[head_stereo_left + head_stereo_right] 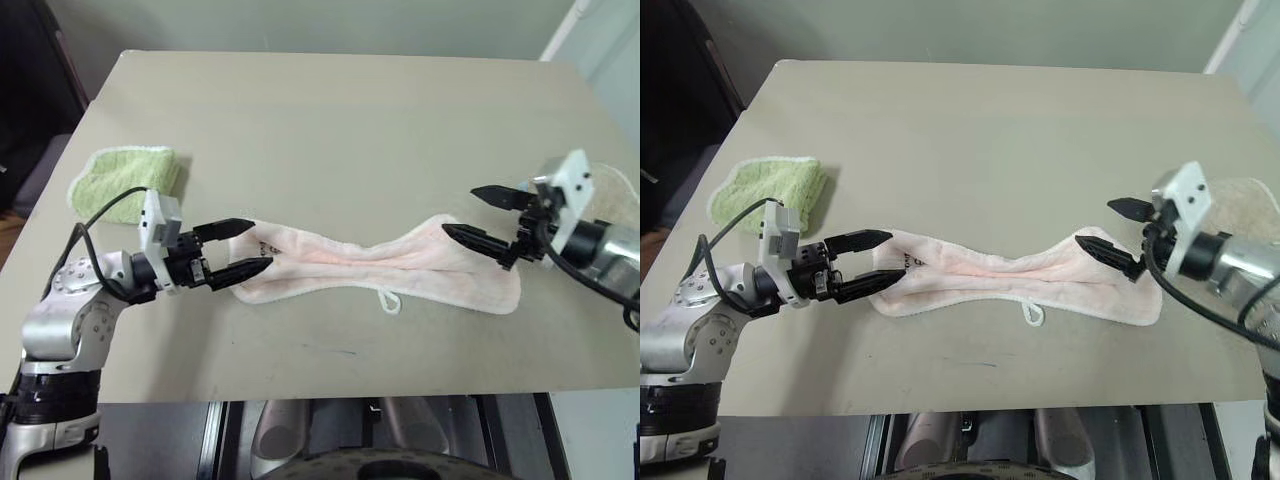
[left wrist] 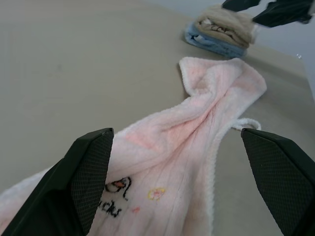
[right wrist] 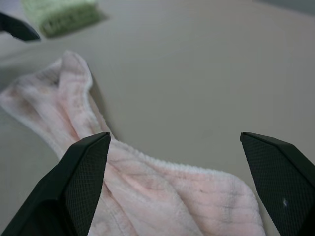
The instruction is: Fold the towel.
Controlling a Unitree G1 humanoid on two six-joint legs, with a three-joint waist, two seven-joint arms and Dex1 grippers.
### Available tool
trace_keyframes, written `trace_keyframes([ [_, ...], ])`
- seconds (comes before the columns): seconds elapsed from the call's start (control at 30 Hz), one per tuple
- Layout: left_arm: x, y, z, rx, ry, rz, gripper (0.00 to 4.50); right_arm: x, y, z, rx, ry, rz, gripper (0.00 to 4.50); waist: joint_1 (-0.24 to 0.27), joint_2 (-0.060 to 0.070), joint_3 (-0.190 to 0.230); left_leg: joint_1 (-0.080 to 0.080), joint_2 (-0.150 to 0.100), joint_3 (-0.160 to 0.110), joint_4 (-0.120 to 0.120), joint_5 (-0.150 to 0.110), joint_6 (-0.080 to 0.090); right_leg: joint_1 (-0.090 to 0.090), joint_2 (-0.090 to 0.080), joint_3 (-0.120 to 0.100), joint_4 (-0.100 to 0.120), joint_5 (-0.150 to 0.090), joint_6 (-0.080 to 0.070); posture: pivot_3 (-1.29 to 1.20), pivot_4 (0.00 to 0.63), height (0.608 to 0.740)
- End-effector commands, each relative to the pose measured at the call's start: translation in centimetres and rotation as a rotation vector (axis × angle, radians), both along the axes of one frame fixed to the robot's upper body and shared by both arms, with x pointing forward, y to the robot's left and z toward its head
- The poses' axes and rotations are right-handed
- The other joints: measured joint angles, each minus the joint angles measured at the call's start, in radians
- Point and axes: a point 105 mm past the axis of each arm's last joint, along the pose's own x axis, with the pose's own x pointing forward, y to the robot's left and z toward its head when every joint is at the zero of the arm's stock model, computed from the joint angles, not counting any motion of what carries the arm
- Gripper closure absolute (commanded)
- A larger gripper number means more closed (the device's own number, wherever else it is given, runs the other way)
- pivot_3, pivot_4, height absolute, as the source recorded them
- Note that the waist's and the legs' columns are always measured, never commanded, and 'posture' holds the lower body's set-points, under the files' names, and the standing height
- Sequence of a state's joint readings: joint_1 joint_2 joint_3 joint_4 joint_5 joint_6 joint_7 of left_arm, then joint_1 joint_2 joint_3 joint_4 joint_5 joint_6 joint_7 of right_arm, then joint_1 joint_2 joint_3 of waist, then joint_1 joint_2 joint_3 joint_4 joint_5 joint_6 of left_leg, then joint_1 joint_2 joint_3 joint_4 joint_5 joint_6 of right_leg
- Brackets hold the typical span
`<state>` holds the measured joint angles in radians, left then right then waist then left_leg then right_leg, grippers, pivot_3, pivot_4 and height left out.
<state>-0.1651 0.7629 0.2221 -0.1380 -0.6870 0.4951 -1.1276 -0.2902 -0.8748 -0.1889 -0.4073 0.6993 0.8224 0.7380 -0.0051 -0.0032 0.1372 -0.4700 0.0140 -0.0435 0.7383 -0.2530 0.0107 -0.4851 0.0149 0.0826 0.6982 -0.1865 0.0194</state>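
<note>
Surface: beige table (image 1: 340,110) fills my head-camera view, with a dark strip of room along its far left edge.
Towel: the pale pink towel (image 1: 370,262) lies bunched into a long rope across the near half of the table, pinched narrow at its middle and wider at both ends.
Loop: a small white loop (image 1: 390,302) sticks out from the towel's near edge.
Logo: dark printed lettering (image 2: 114,197) sits on the end under my left wrist camera.
Left gripper (image 1: 243,248): 2 black fingers spread wide over the towel's left end, clasping nothing.
Right gripper (image 1: 480,215): fingers likewise released, poised above the towel's right end, nothing between them.
Green towel (image 1: 125,176): folded, near the table's left edge, well apart from the pink one.
Beige-and-blue towel (image 2: 221,30): folded stack at the table's right edge, behind my right gripper.
</note>
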Motion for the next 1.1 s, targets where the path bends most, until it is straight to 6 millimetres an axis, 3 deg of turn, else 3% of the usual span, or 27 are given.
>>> trace_keyframes([
  [0.03, -0.6, -1.2, 0.7, -0.017, -0.031, -0.031, 0.00, 1.3, -1.2, -0.4, -0.048, 0.044, -0.016, 0.04, 0.000, 0.000, 0.000, -0.001, 0.000, 0.000, 0.000, 0.000, 0.000, -0.001, 0.000, 0.000, 0.000, 0.000, 0.000, 0.00, 0.150, 0.697],
  [0.27, -0.9, -2.8, 0.3, -0.037, -0.037, -0.061, 0.00, 5.8, -2.8, -2.6, -0.200, 0.090, -0.024, 0.04, 0.000, 0.000, 0.000, 0.000, 0.000, 0.001, 0.000, 0.001, 0.001, -0.001, 0.000, 0.000, 0.000, 0.001, 0.000, 0.00, 0.150, 0.697],
  [0.43, -1.4, -4.2, 0.5, -0.060, -0.041, -0.072, 0.00, 7.7, -3.5, -3.6, -0.241, 0.127, 0.010, 0.04, -0.001, 0.000, 0.000, -0.001, 0.001, 0.001, 0.000, 0.001, 0.001, -0.002, 0.000, 0.000, 0.001, 0.001, 0.000, 0.00, 0.150, 0.697],
  [0.63, -1.6, -4.2, 0.6, -0.052, -0.036, -0.066, 0.00, 9.5, -3.7, -4.3, -0.282, 0.154, 0.060, 0.04, -0.002, 0.000, 0.000, 0.000, 0.001, 0.001, 0.000, 0.001, 0.001, -0.002, 0.000, 0.000, 0.001, 0.002, -0.001, 0.00, 0.150, 0.697],
  [0.83, -1.8, -3.9, 0.4, -0.039, -0.038, -0.046, 0.00, 10.4, -4.1, -5.7, -0.355, 0.145, 0.101, 0.04, -0.002, 0.000, 0.000, 0.000, 0.002, 0.001, 0.000, 0.001, 0.001, -0.002, -0.001, 0.000, 0.002, 0.002, -0.002, 0.00, 0.150, 0.697],
  [1.1, -2.1, -4.3, 0.1, -0.031, -0.039, -0.038, 0.00, 9.3, -3.3, -6.5, -0.384, 0.135, 0.235, 0.04, -0.004, 0.001, 0.000, 0.000, 0.002, 0.001, 0.000, 0.001, 0.000, -0.001, -0.001, -0.001, 0.003, 0.002, -0.003, 0.00, 0.150, 0.697],
])
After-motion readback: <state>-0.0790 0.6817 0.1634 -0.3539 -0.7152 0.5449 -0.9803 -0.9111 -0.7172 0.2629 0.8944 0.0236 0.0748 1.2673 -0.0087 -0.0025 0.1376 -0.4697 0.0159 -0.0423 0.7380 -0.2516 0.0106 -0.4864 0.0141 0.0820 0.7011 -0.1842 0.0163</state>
